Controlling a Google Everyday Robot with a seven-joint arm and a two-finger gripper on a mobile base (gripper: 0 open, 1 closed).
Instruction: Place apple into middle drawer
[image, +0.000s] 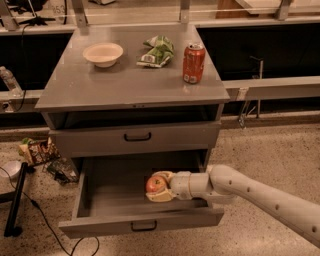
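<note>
The apple (155, 183) sits clamped between the cream fingers of the gripper (159, 188), one finger over its top and one under it, low inside the open middle drawer (100, 225). Whether it touches the drawer floor I cannot tell. The gripper reaches in from the drawer's right side, and the pale arm (260, 197) runs back from it over the right wall and down toward the picture's lower right corner.

The drawer is pulled well out, with bare grey floor to the left of the gripper and the front panel with its black bar handle just below it. Directly above the gripper is the matching upper drawer (137, 136), shut, and over that an open slot under the top of the desk (125, 82).

On the desk, well above the gripper, stand a cream bowl (103, 53) to the upper left, a crumpled green bag (157, 51) almost straight up, and a red soda can (194, 62) to the upper right — all apart from one another.

The room has a speckled stone floor (270, 150). Far left of the gripper lie a snack wrapper (37, 150), a black stand leg (15, 200) and a thin black cable — all beside the desk. Dark recesses and a grey rail run behind.
</note>
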